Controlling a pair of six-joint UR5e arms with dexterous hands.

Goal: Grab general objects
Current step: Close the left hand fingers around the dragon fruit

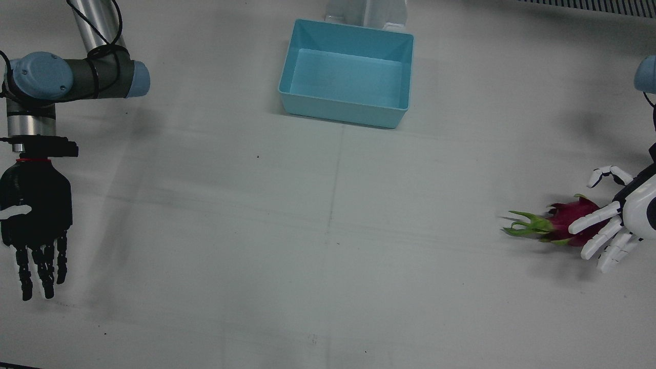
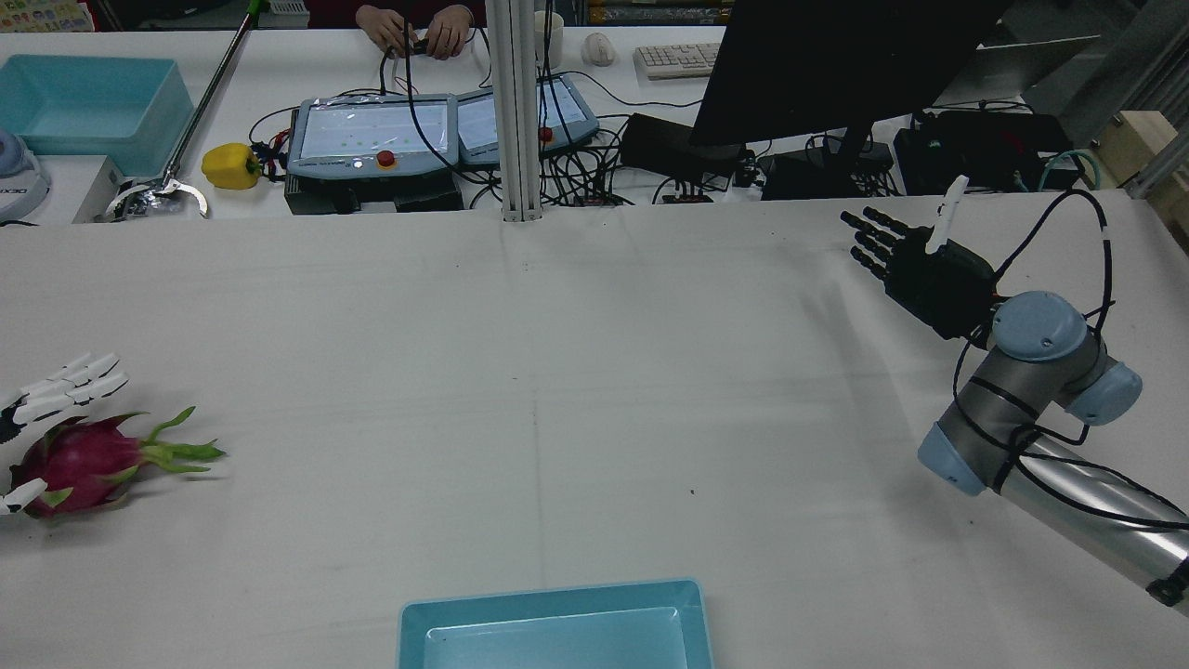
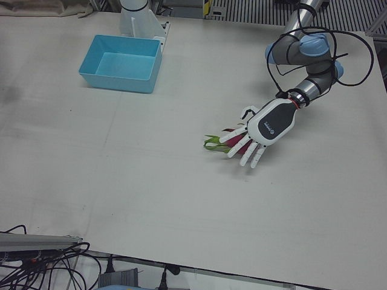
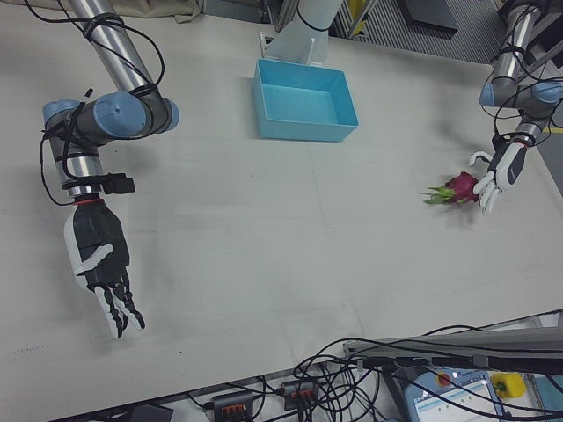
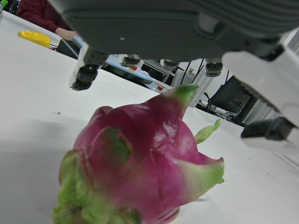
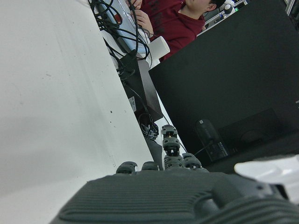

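Magenta, green-scaled dragon fruit [image 1: 566, 219] lies on the white table [image 1: 328, 246] under the white left hand [image 1: 615, 215], whose spread fingers [image 1: 594, 218] overhang it; contact unclear.

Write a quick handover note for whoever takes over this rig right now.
Left robot hand: open, fingers spread over the dragon fruit, not closed on it.
Right robot hand: open, holding nothing, on the far side of the table.
The fruit lies on the table, leafy end pointing toward the middle.
The blue bin holds nothing.
Done: the reach. Left: grasp and lift.
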